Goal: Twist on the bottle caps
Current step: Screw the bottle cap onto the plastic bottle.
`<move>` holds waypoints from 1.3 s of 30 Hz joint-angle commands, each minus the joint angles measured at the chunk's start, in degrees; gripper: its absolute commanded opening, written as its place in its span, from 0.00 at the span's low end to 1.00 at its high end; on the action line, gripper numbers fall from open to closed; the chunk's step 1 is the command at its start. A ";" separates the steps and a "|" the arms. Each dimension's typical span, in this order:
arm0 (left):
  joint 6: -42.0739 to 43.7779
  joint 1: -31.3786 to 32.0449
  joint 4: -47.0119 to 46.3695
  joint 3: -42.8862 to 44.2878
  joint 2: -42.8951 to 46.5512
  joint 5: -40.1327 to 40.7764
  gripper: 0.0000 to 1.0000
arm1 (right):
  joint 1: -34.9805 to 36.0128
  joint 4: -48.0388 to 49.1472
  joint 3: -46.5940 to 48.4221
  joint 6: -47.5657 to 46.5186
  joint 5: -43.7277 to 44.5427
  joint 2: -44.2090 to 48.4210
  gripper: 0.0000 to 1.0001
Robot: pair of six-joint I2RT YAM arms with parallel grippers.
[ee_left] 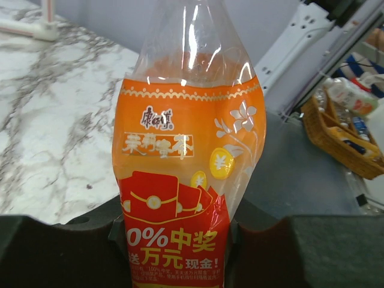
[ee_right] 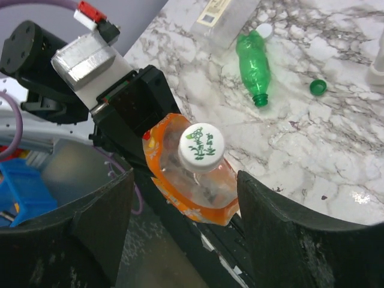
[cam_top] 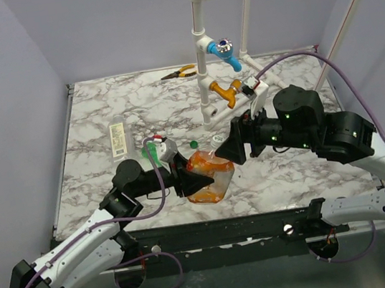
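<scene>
Two robot arms meet over the near edge of a marble-patterned surface (cam_top: 136, 109). The left fingers (cam_top: 192, 180) are closed tight around the lower body of a wide orange bottle (cam_top: 216, 184). They hold it tilted, with its neck pointing up toward the right arm. In the left wrist view the bottle fills the middle, its orange and red label with Chinese print pinched between the two dark fingers.

A white cap (ee_right: 201, 148) with green print sits on the bottle's neck. The right fingers (cam_top: 228, 151) are spread wide open, one on each side of the cap. There is a clear gap on both sides, so they grip nothing. How far the cap is threaded on cannot be told.

Farther back on the surface, a slim green bottle (ee_right: 253, 63) lies on its side with its mouth open. A small dark green cap (ee_right: 318, 86) lies near that mouth, apart from it. A clear bottle (cam_top: 118, 140) with a pale label lies flat toward the left side.

At the back stands a white pipe frame (cam_top: 200, 41), carrying a blue tap handle (cam_top: 223, 51) and, lower down, an orange tap handle (cam_top: 227, 94). Yellow-handled pliers (cam_top: 178, 73) lie near the far edge.
</scene>
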State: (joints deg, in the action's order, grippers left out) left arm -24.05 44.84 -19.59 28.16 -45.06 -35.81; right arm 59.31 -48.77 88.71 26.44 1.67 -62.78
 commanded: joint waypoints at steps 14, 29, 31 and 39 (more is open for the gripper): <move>-7.94 -0.28 -9.79 0.57 0.93 -11.16 0.00 | 0.52 7.14 -1.42 -1.16 -10.39 0.49 0.49; 0.52 -0.21 -1.62 2.26 2.11 8.47 0.00 | 0.48 -3.28 5.56 11.02 0.12 -8.42 0.11; 3.86 -0.19 0.33 3.19 2.72 15.06 0.00 | 0.51 -7.76 8.37 16.23 4.44 -13.32 0.07; 15.36 2.84 3.63 8.10 1.62 34.90 0.00 | 0.47 -10.08 13.68 25.81 15.06 -25.24 0.01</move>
State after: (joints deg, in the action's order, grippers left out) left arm -18.20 45.84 -12.56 29.82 -42.54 -17.85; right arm 57.89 -52.14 101.36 42.61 15.46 -82.02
